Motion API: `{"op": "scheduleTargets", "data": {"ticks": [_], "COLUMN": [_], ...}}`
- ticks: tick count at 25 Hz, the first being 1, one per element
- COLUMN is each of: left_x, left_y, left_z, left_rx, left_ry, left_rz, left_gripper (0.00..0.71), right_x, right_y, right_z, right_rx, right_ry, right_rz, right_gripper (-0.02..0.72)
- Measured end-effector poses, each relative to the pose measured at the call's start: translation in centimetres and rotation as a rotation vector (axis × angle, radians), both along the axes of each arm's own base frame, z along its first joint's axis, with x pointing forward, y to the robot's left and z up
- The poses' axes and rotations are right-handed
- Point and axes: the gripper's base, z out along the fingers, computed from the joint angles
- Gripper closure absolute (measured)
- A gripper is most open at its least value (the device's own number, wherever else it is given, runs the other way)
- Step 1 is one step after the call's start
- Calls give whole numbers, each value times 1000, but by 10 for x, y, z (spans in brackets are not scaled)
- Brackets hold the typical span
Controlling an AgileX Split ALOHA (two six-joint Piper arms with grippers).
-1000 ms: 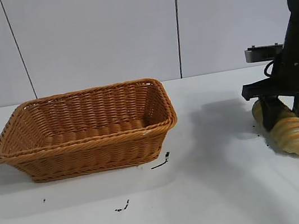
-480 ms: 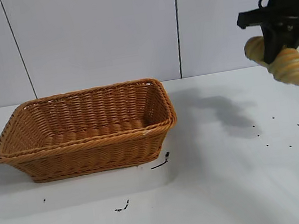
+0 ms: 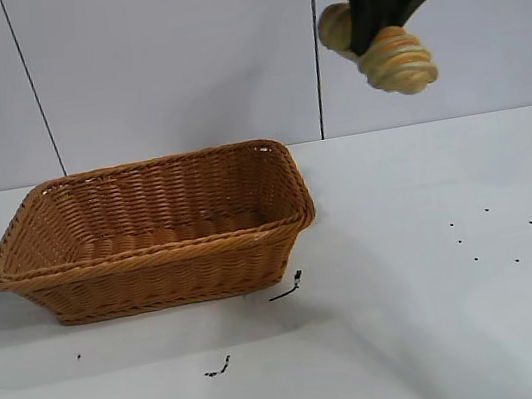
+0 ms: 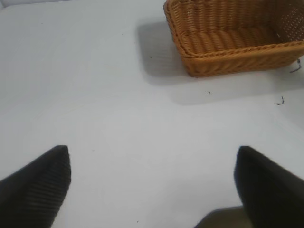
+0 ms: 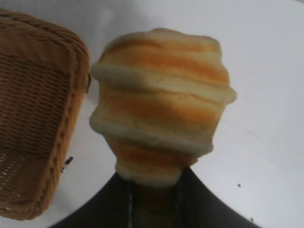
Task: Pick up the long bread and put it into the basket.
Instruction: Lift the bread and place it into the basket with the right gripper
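Observation:
My right gripper (image 3: 374, 20) is shut on the long bread (image 3: 390, 56), a tan loaf with orange-brown stripes, and holds it high in the air, to the right of and above the basket (image 3: 155, 268). In the right wrist view the long bread (image 5: 161, 99) fills the middle, clamped between the black fingers (image 5: 204, 204), with the basket (image 5: 38, 118) below and to one side. The woven orange-brown basket stands on the white table at the left. My left gripper (image 4: 152, 183) is open and empty over bare table, away from the basket (image 4: 228, 47).
Black marks (image 3: 285, 290) lie on the white table just in front of the basket's right corner, and small dark specks (image 3: 494, 234) lie at the right. A white panelled wall stands behind the table.
My right gripper has lifted the long bread off the table at the right, raised it high and carried it leftward toward the basket. The basket has not moved.

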Motion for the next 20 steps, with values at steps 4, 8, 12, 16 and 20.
{"op": "scheduleTargets", "data": {"ticks": [4, 8, 12, 16, 20], "left_x": [0, 0, 0, 0, 0], "left_y": [0, 0, 0, 0, 0], "left_z": [0, 0, 0, 0, 0], "left_rx": [0, 0, 0, 0, 0], "left_ry": [0, 0, 0, 0, 0], "left_rz": [0, 0, 0, 0, 0], "left_gripper": [14, 14, 14, 14, 14], "right_x": [-17, -32, -33, -27, -21], "right_y": [46, 83, 102, 109, 115], "right_z": [-3, -3, -17, -49, -80], "right_rx": [-53, -101, -140, -177, -191], "right_ry": [-102, -250, -313, -285, -258], "right_rz": [212, 420, 564, 640, 678], "right_gripper": [580, 580, 589, 589, 589]}}
